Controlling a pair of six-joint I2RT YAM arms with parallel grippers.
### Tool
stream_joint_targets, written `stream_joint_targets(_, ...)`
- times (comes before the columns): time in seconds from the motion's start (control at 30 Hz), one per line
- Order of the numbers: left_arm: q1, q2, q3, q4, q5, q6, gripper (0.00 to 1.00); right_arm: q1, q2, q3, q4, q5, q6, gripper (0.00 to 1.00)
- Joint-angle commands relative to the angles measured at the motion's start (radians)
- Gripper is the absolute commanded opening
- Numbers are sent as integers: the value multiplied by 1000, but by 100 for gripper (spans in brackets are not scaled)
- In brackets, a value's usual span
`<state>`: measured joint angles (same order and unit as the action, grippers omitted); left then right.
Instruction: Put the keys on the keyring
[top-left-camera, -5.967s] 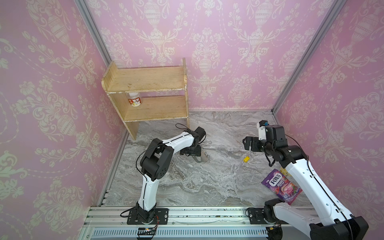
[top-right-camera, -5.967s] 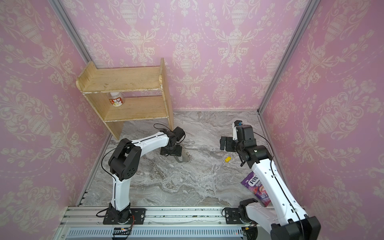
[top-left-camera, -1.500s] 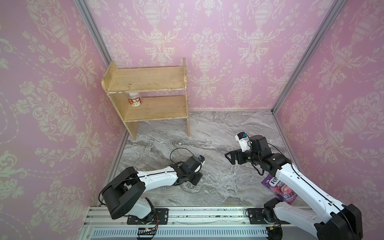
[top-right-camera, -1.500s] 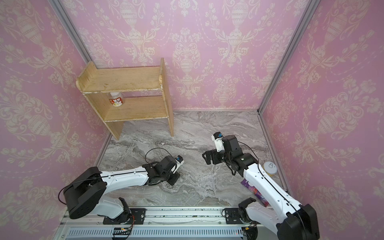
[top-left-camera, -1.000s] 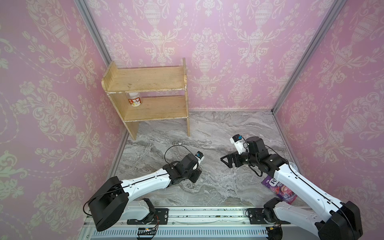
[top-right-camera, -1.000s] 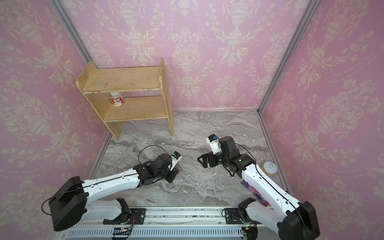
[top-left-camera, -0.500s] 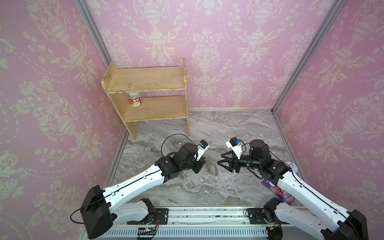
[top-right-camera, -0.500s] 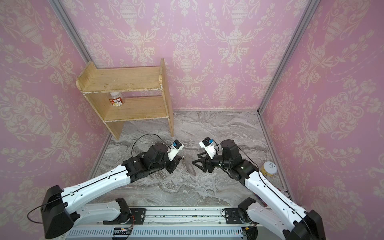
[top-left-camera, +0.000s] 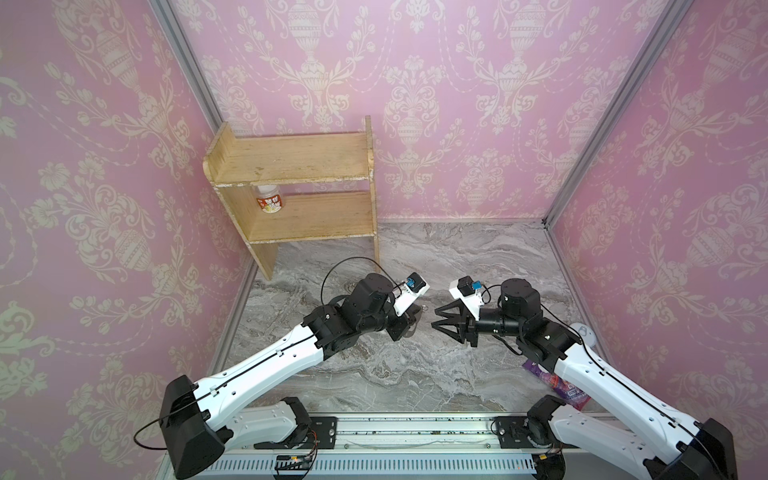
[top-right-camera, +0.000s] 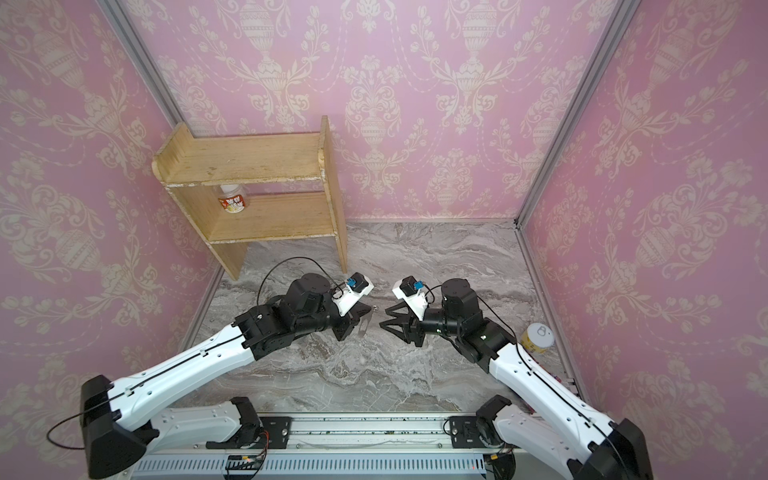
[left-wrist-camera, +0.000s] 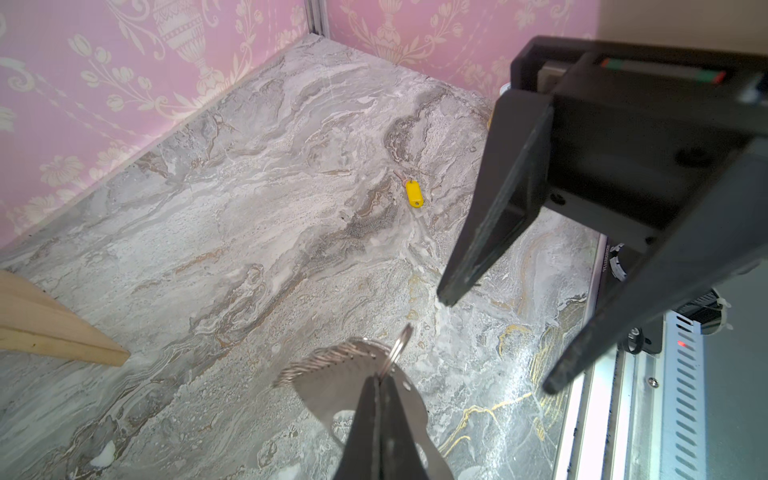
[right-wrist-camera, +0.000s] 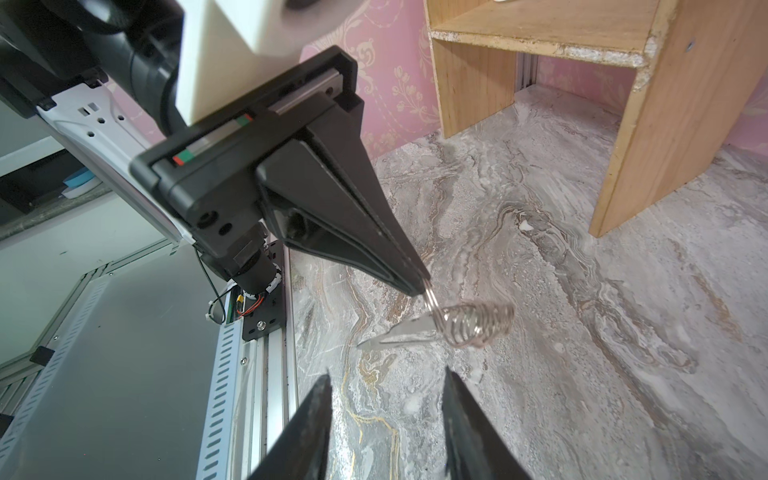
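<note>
The keyring (left-wrist-camera: 332, 388), a flat grey metal fob with a coiled silver chain (right-wrist-camera: 473, 324) and a split ring, hangs above the marble floor. My left gripper (left-wrist-camera: 378, 376) is shut on its split ring, seen in both top views (top-left-camera: 409, 323) (top-right-camera: 357, 321). My right gripper (right-wrist-camera: 388, 374) faces it a short way off, open, with nothing between its fingers (top-left-camera: 436, 318) (top-right-camera: 383, 319). The keys, one small yellow tag (left-wrist-camera: 414, 194), lie on the floor beyond the right gripper in the left wrist view. In both top views the right arm hides them.
A wooden shelf (top-left-camera: 299, 195) stands at the back left with a small jar (top-left-camera: 270, 201) on its lower board. A purple sweets packet (top-left-camera: 552, 380) lies under the right arm. A yellow can (top-right-camera: 538, 337) stands by the right wall. A metal rail (top-left-camera: 395, 432) runs along the front.
The left arm has lifted the keyring off the floor and carried it up toward the middle. The right arm has swung in to face it, and its jaws have narrowed.
</note>
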<state>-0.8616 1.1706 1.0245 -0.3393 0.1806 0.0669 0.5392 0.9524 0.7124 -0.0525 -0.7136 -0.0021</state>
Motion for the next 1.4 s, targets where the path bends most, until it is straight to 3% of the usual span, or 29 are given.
stream_joint_targets(0.0, -7, -28, 33, 6, 57, 47, 0, 8, -2, 47, 35, -23, -16, 41)
stream_joint_targets(0.5, -12, -65, 46, 0, 126, 42, 0, 55, -7, 100, -17, 28, -63, 30)
stream_joint_targets(1.0, -25, -86, 50, -13, 111, 49, 0, 79, -33, 119, -85, 115, -95, 15)
stream_joint_targets(1.37, -39, -89, 52, -18, 103, 56, 0, 80, -34, 136, -88, 67, -91, 1)
